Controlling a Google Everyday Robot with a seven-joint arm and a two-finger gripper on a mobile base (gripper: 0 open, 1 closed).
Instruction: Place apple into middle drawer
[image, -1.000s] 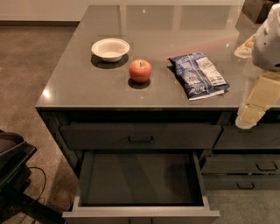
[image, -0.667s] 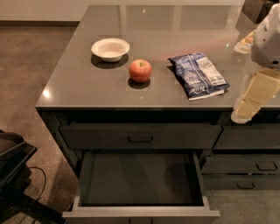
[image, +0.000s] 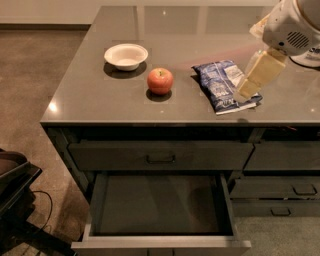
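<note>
Red with a pale patch by its stem, the apple (image: 160, 81) sits on the grey desk (image: 90, 105), between a white bowl (image: 126, 56) to the far left and a blue snack bag (image: 220, 85) on the right. Below the desk's near edge, the middle drawer (image: 160, 205) stands pulled out. The cream end effector (image: 246, 91) hangs over the bag's right edge, apart from the apple; it is open.

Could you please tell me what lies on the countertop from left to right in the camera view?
White bowl → apple → blue snack bag; the gripper hangs over the bag's right edge, so I leave it out of the order.
</note>
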